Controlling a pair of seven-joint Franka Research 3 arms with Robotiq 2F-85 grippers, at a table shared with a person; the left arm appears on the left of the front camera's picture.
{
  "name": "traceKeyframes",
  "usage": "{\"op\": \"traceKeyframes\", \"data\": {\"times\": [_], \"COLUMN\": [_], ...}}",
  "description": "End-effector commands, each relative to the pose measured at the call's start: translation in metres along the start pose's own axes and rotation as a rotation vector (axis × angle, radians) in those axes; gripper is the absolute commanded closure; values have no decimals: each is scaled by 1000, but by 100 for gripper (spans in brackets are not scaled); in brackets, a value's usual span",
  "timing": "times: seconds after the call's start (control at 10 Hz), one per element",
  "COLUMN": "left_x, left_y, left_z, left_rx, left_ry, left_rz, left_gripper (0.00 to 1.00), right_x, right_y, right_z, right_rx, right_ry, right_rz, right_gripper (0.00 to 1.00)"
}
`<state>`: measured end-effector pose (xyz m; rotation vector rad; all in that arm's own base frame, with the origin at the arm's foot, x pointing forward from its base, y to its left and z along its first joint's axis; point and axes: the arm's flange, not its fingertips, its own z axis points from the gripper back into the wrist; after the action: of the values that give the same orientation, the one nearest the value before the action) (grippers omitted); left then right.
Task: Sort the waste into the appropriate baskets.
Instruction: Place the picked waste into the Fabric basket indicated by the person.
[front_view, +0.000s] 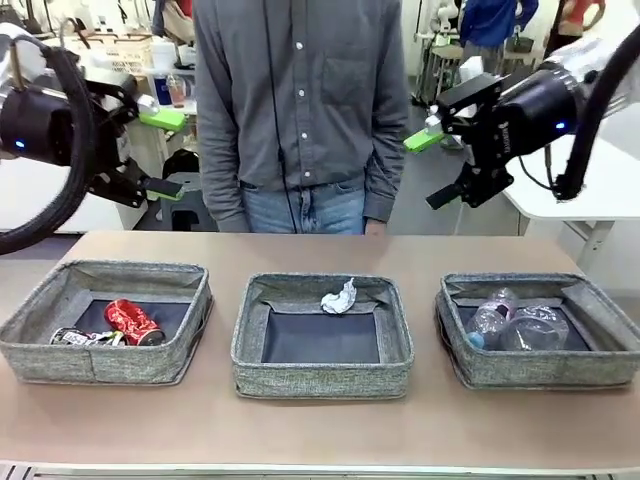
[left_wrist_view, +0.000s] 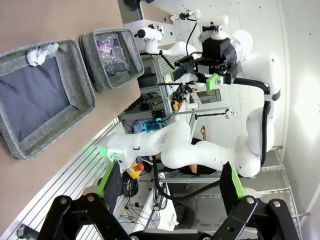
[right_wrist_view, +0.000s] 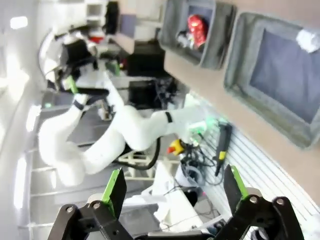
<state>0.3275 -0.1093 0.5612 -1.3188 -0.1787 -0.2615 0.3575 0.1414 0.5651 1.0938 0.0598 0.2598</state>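
Evidently the sorting is done: cans (front_view: 125, 322) lie in the left basket (front_view: 60, 355), the wrapper (front_view: 339, 297) in the middle basket (front_view: 320, 377), the bottle (front_view: 493, 317) and cup (front_view: 538, 327) in the right basket (front_view: 610, 350), so both grippers (front_view: 160, 152) (front_view: 432, 167) hang raised, jaws wide, empty.

Crushed red can (front_view: 132, 321) in my left-hand basket (front_view: 60, 352): white markings on the red, too small and crumpled for me to read.
Dark can (front_view: 82, 338) beside it: pale print on its side, no letters I can make out.
Crumpled wrapper (front_view: 339, 297) in the middle basket (front_view: 322, 377): no print that I can read.
My own arms: faint lettering on the right wrist housing (front_view: 520, 125), illegible from here.
Everything else: no text, number or sign I can read.
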Motion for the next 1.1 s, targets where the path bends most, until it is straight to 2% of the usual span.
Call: {"op": "traceKeyframes", "data": {"times": [0.0, 0.1, 1.0], "left_x": [-1, -1, -1], "left_y": [0, 0, 0], "left_z": [0, 0, 0], "left_rx": [-15, -15, -15], "left_ry": [1, 1, 1], "left_rz": [-22, -22, -22], "left_gripper": [0, 0, 0], "right_x": [-9, 0, 0], "right_y": [-16, 0, 0], "right_z": [2, 0, 0], "right_rx": [42, 0, 0], "right_ry": [-80, 0, 0], "right_rz": [-92, 0, 0], "right_gripper": [0, 0, 0]}}
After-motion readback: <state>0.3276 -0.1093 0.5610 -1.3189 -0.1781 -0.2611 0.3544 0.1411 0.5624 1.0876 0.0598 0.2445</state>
